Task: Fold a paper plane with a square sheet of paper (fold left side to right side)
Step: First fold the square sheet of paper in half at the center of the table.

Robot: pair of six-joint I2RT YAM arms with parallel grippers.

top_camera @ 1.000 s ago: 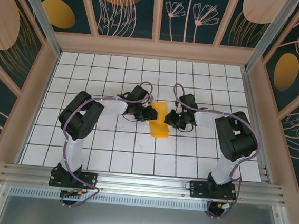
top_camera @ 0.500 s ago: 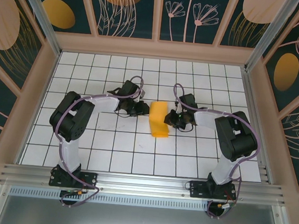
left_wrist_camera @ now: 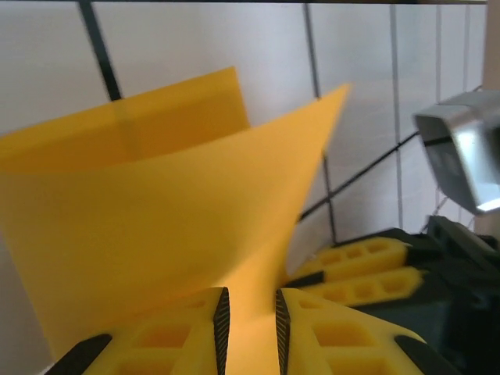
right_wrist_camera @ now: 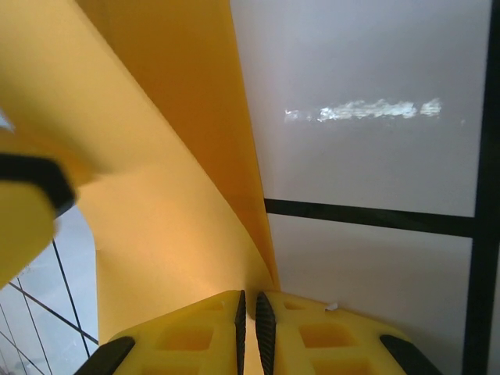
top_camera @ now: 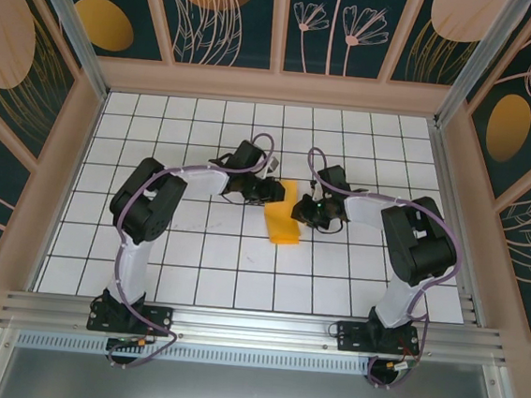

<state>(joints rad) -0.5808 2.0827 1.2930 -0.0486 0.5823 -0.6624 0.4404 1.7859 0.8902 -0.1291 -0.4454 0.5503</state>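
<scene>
The square sheet of paper (top_camera: pixel 284 227) lies mid-table, orange-yellow and doubled over into a narrow strip. My left gripper (top_camera: pixel 271 192) is at its upper left part. In the left wrist view the curled sheet (left_wrist_camera: pixel 156 195) stands face-on just beyond my left gripper (left_wrist_camera: pixel 248 328), whose jaws keep a narrow gap and pinch nothing. My right gripper (top_camera: pixel 306 209) is at the strip's right edge. In the right wrist view the paper (right_wrist_camera: pixel 156 203) runs edge-on into my right gripper (right_wrist_camera: pixel 249 328), which is shut on it. The right fingers (left_wrist_camera: pixel 367 269) show beside the raised flap.
A white gridded table (top_camera: pixel 194 258) spreads around the paper. Patterned walls (top_camera: pixel 282 31) close in the back and both sides. A metal rail (top_camera: pixel 253 325) runs along the near edge, where both arm bases are bolted.
Half a second ago my left gripper had drawn back to the left, off the paper; it is now back at the sheet's upper left. The right gripper has stayed put.
</scene>
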